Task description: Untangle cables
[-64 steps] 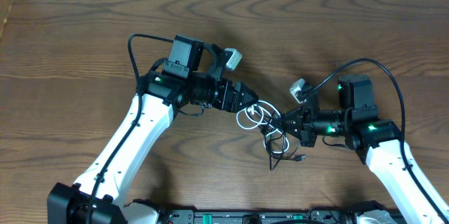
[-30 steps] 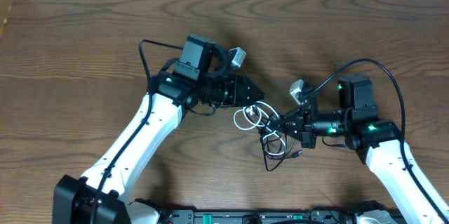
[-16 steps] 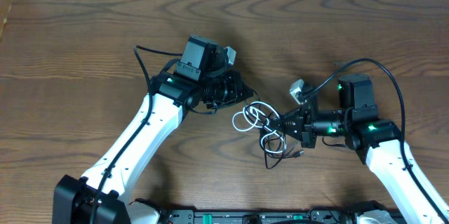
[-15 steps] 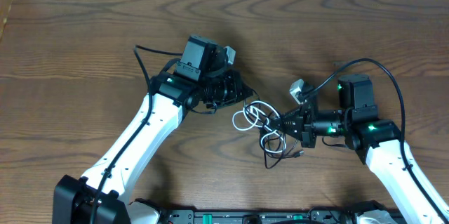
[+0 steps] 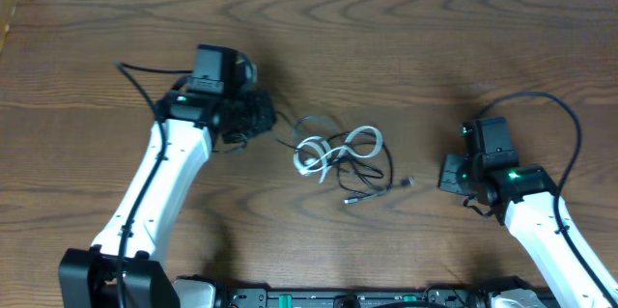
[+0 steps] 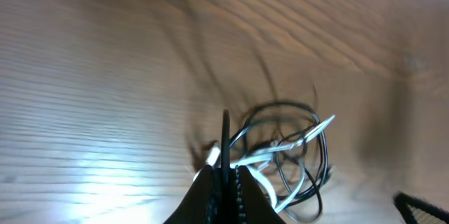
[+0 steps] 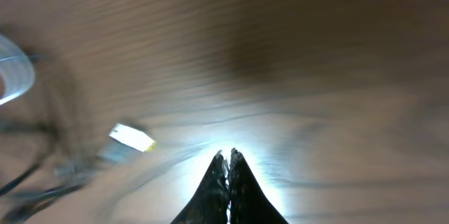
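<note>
At the middle of the table (image 5: 435, 47): white cable (image 5: 311, 152) and black cable (image 5: 388, 161), looped through each other. At their 9 o'clock, left gripper (image 6: 224, 175) on a bent arm, fingers pinched shut on a strand of the black cable. At 4 o'clock, well apart, right gripper (image 7: 228, 159), fingers pressed together, gripping nothing.

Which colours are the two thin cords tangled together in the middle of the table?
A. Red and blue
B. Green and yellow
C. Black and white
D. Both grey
C: the overhead view shows a white cable looped together with a black cable on the wooden table.
</note>
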Controlling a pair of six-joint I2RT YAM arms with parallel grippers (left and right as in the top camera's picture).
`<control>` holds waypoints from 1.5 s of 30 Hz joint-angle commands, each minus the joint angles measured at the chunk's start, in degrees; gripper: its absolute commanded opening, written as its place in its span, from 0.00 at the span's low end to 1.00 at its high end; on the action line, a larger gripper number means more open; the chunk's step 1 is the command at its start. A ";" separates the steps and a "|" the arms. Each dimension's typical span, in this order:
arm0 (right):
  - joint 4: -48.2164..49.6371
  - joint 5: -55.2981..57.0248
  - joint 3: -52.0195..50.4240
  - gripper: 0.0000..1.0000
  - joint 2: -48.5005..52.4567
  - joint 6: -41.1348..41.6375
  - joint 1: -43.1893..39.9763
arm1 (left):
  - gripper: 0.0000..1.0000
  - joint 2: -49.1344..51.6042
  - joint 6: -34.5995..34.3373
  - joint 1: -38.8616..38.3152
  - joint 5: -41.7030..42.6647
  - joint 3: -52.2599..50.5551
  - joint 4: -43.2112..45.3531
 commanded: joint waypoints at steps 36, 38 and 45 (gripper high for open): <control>25.03 -44.15 -0.02 0.46 0.07 -30.27 10.10 | 0.07 -14.82 15.37 -17.42 26.47 7.48 9.75; 25.16 -44.15 -0.02 0.49 0.07 -30.53 10.75 | 0.07 -15.78 15.34 -17.42 28.02 7.48 11.47; 24.63 -41.24 -0.02 0.51 0.07 -31.28 11.69 | 0.07 -17.97 15.19 -17.35 26.08 7.48 15.50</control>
